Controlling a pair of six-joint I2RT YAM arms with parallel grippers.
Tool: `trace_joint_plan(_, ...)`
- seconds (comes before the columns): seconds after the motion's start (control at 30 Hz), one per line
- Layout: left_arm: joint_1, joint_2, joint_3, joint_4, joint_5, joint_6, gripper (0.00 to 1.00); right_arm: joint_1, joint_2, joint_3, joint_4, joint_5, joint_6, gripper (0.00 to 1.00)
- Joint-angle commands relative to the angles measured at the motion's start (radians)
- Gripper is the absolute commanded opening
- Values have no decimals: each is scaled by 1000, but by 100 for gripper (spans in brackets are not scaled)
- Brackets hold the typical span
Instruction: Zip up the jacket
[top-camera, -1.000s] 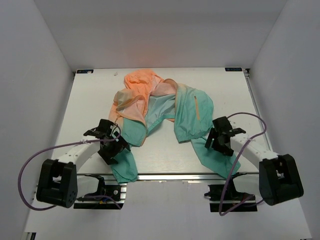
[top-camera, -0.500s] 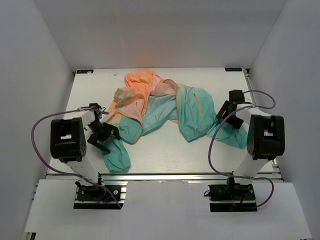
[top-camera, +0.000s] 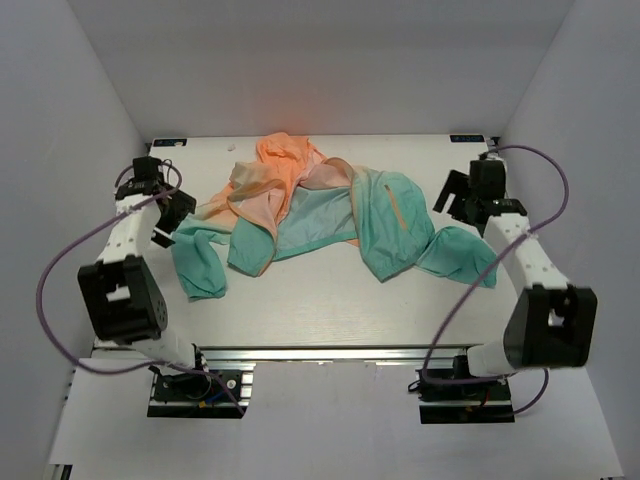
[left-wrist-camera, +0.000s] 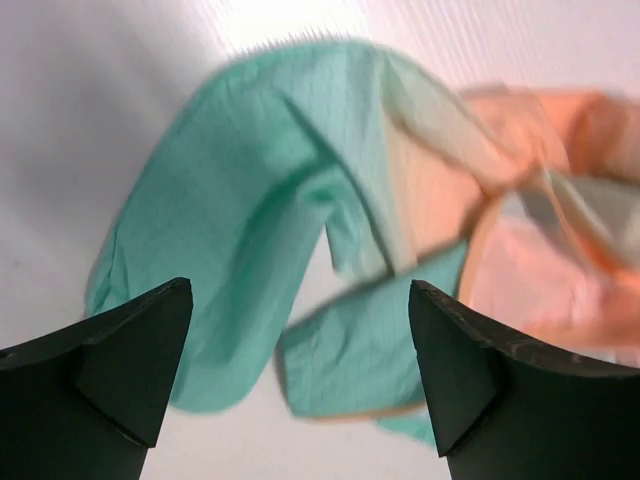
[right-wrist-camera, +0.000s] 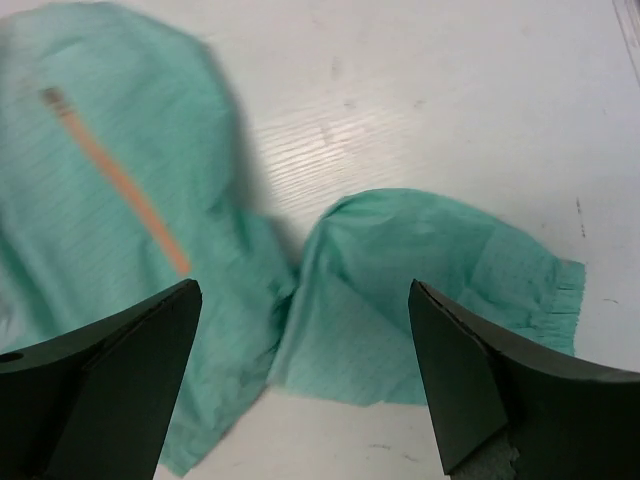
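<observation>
Left gripper (top-camera: 162, 203) at the left edge of the table (top-camera: 330, 310), fingers wide apart, holding nothing; we see it just beside one teal sleeve (top-camera: 195, 265). The jacket (top-camera: 330, 215) lies crumpled and open at the front across the middle of the table, peach hood (top-camera: 280, 160) toward the far side, teal panels nearer. An orange pocket zip (top-camera: 393, 212) shows on its right panel. The other sleeve (top-camera: 458, 255) trails right. Right gripper (top-camera: 465, 195) near the right edge, also spread open and empty, close to that sleeve.
</observation>
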Motion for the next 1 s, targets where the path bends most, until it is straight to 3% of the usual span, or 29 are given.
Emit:
trace_joint_plan(0.0,-9,-219,-155,81,131,106,98,195,-192,-92,29,-84,-114,89)
trace_joint_plan(0.13,-48,-333,-239,82,177,139,98,458,-212,-120,-5,-108,-149,89)
trace_joint_plan(0.37,-285,-313,-325,88,183,137,98,544,-16,-139,29,-228,-170,75)
trace_joint_plan(0.53,-293,-286,-375,131,240,140,98,578,150,-91,6,-216,-159,67)
trace_joint_plan(0.63,-293,-304,-386,131,231,143,98,583,176,-91,14,-127,-136,52)
trace_joint_plan(0.67,-295,-309,-386,129,226,148,98,583,185,-94,14,-115,-127,39)
trace_joint_plan(0.83,-295,-347,-383,105,199,152,98,584,195,-125,53,-104,-133,33)
trace_joint_plan(0.93,-293,-361,-386,94,200,154,98,584,195,-126,43,-87,-133,16)
trace_joint_plan(0.97,-295,-370,-388,92,199,154,98,584,190,-122,38,-90,-133,2)
